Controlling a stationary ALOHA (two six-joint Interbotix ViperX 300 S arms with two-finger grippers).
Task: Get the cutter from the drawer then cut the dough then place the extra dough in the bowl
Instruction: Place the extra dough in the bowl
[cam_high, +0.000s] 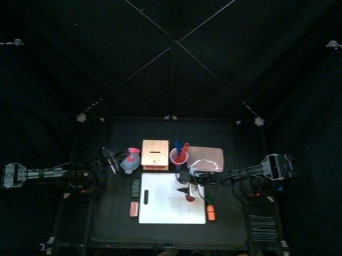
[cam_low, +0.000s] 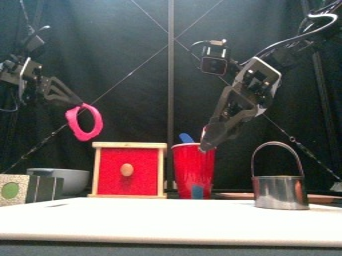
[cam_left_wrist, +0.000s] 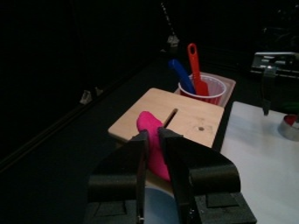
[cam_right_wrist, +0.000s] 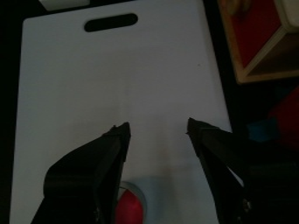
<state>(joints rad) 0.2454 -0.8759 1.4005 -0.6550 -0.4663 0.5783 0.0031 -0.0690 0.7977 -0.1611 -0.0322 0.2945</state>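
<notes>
Left gripper (cam_left_wrist: 156, 140), frame's upper left, has its jaws grasping the pink dough ring (cam_low: 84, 121). Right gripper (cam_right_wrist: 159, 131) hangs with jaws released over the white board (cam_right_wrist: 117, 79).

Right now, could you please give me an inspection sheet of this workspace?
Surface: white cutting board on the black table.
Job's things: pink dough ring held in the air at the left; metal cutter standing at the right; blue-grey bowl left of the wooden box.
Clutter: red cup with toy knives beside the box; small green item at the far left, kind unclear.
Grippers: left gripper shut on the dough ring; right gripper open and empty above the board.
Cables: nothing seen loose on the table.
Surroundings: black curtains; a frame post and crossed wires.
</notes>
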